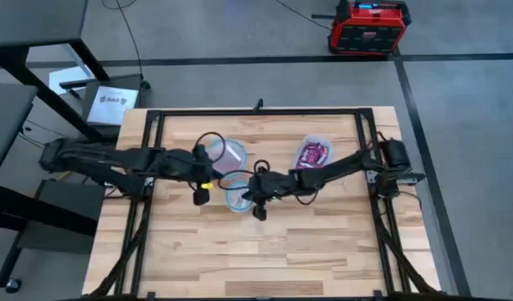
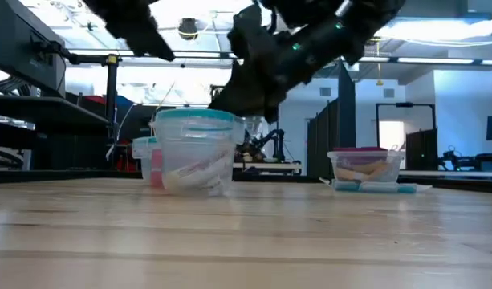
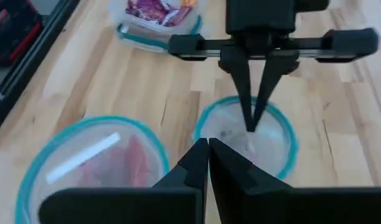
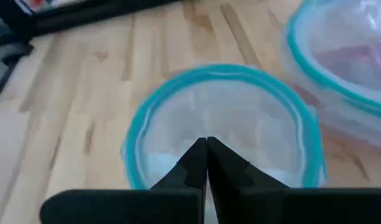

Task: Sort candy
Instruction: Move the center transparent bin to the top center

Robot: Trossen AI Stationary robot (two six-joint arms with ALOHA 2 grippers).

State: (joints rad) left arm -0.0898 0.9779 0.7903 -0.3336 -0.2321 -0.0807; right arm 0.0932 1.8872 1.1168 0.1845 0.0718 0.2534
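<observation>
1. Candy lay in purple and red packets inside the rectangular container on the wooden surface, toward the right arm's side.
2. Largest in view was that slatted wooden surface, framed by black rails, with a red-and-black box on the floor beyond it.
3. Both dark arms reached in toward the middle of the surface, meeting over two round blue-rimmed containers that stood just beside each other.
4. One round container held pinkish-red sweets; it sat near the left gripper.
5. The other round container sat directly below the right gripper; pale contents showed through it, too blurred to name.
6. In the left wrist view, the left gripper's jaws were pressed together with nothing seen between them, just above the gap between the two round containers.
7. The right gripper's jaws were likewise closed tip to tip, pointing down into its container; whether anything small was pinched there could not be told.
8. In the low view, the clear tubs stood upright, the round pair well apart from the rectangular one.
</observation>
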